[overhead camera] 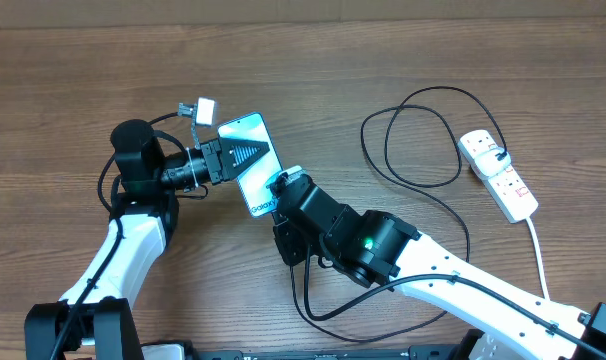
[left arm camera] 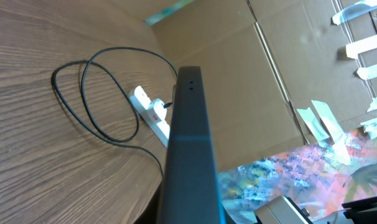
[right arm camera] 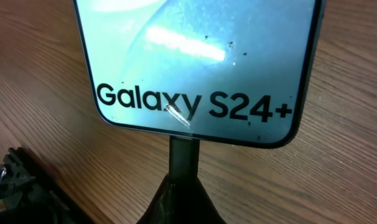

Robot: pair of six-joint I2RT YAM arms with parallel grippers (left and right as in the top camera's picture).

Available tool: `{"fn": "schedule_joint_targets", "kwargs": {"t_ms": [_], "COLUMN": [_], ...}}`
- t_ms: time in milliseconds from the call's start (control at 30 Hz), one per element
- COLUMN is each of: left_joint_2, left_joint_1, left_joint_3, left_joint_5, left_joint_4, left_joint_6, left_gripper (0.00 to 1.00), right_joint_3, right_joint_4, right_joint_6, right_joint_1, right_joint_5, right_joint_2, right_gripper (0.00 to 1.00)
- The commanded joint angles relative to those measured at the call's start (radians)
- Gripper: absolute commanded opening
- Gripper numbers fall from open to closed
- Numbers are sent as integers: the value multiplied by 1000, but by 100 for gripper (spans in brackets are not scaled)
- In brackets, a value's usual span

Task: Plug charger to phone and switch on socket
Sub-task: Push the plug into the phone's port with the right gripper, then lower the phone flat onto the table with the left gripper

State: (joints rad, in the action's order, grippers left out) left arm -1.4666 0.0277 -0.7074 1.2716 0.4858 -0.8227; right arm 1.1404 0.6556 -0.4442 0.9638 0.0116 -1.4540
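The phone (overhead camera: 258, 185) is held off the wooden table, and my left gripper (overhead camera: 245, 153) is shut on its middle. In the left wrist view the phone (left arm camera: 188, 143) shows edge-on as a dark slab. My right gripper (overhead camera: 281, 190) is at the phone's "Galaxy S24+" end (right arm camera: 195, 62). It (right arm camera: 185, 202) is shut on the charger's black plug (right arm camera: 185, 152), whose tip meets the phone's bottom edge. The charger cable (overhead camera: 423, 185) loops to the right and also shows in the left wrist view (left arm camera: 83, 118). The white socket strip (overhead camera: 498, 175) lies at the far right (left arm camera: 152, 112) with a white plug in it.
The socket's white cord (overhead camera: 538, 250) runs toward the front edge. A slack loop of black cable (overhead camera: 308, 300) hangs under my right arm. A small white camera is mounted on my left gripper. A cardboard wall (left arm camera: 238, 74) stands beyond the table.
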Motion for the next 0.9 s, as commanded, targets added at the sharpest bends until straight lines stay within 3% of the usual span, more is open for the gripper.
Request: {"fn": "schedule_joint_targets", "kwargs": {"t_ms": [0,133,300,567,733,867], "left_joint_2": [0,0,0,1,-2,-72], "left_joint_1": [-64,-77,-77,-151,-242,-256], "left_joint_3": [5,5,5,2,-43,-166], "left_joint_5": [100,89,5,-168,-256,-296], "left_joint_4": [-13,-13,-11,14,-69,-420], "left_joint_6": [48,6,-116,-209,-61,217], "left_gripper": [4,4,4,4,4,4], "right_joint_3": [84,84,85,85,85,85], "right_joint_4": [-102,-81,-13,104,212,305], "right_joint_6": [14,14,14,14,14,13], "right_joint_1": [-3,-4,-4,-5,-13,-13], "right_joint_5": [-33,-33,-3,-8,-54,-136], "right_joint_2": [25,27,68,254,406,535], "right_gripper": [4,4,15,57,66,67]}}
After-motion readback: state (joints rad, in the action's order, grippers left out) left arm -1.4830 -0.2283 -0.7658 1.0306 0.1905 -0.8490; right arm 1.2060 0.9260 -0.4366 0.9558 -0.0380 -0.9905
